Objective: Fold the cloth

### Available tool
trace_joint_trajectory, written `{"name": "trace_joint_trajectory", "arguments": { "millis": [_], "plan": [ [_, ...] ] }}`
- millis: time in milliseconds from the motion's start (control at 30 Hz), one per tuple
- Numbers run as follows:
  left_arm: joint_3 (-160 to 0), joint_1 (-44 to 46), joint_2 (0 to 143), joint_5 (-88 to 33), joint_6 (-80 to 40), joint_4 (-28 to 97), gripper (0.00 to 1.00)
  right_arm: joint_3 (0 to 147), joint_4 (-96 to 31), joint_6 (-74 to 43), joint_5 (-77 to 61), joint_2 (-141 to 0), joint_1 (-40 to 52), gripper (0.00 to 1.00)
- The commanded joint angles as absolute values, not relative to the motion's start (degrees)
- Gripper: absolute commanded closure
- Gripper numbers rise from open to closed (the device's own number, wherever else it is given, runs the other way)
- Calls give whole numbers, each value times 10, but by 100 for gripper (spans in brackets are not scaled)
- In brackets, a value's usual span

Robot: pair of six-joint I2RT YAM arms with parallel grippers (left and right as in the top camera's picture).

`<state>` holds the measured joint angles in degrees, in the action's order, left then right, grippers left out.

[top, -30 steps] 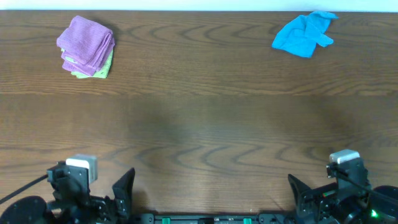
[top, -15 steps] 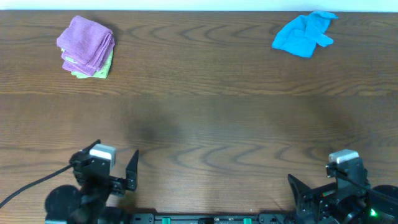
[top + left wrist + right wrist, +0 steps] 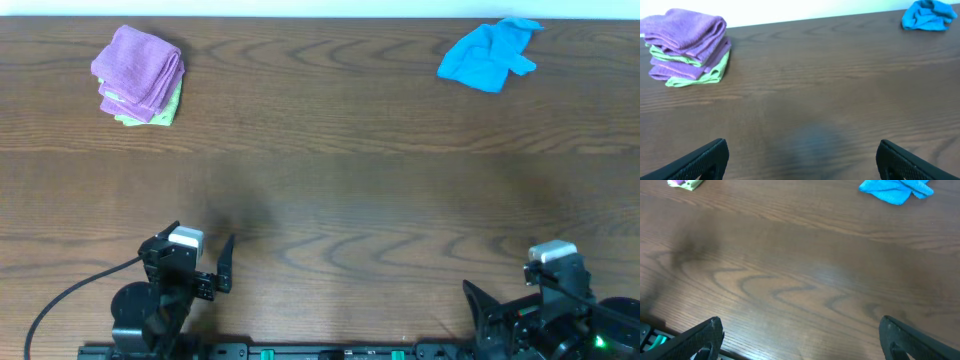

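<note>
Overhead view: a brown wooden table (image 3: 350, 180) fills the frame. The purple cloth (image 3: 138, 68) sits at the upper left, already folded into a thick, roughly square bundle on top of a folded green cloth (image 3: 168, 110). It is turned slightly askew, and its slightly longer side runs from the upper left of the frame toward the lower right. A crumpled blue cloth (image 3: 490, 58) lies at the upper right, well apart from it. Your left gripper (image 3: 195, 268) is at the lower left and your right gripper (image 3: 525, 300) at the lower right. Both are far from every cloth and hold nothing. Left wrist view: the two dark fingertips stand wide apart at the bottom corners over bare wood. The purple cloth is at the upper left, lying flat with its rounded fold facing right and its layered edges facing left. No tag can be made out. Right wrist view: the fingertips are likewise spread wide and empty, the blue cloth is at the top right, and only a sliver of the pile shows at the top left corner. Judging by this, the fold looks finished, with little or nothing left to do.
</note>
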<state>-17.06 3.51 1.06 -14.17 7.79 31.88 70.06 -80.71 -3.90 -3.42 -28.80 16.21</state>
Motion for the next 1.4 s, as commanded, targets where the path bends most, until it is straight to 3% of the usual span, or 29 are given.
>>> {"name": "trace_joint_trajectory", "arguments": {
  "millis": [0, 1367],
  "plan": [
    [-150, 31, 2, -144, 90, 303, 5, 700, -806, -46, -37, -287, 165, 1],
    [-81, 30, 3, -122, 90, 291, 5, 700, -806, -46, -37, -287, 165, 1]
  ]
}}
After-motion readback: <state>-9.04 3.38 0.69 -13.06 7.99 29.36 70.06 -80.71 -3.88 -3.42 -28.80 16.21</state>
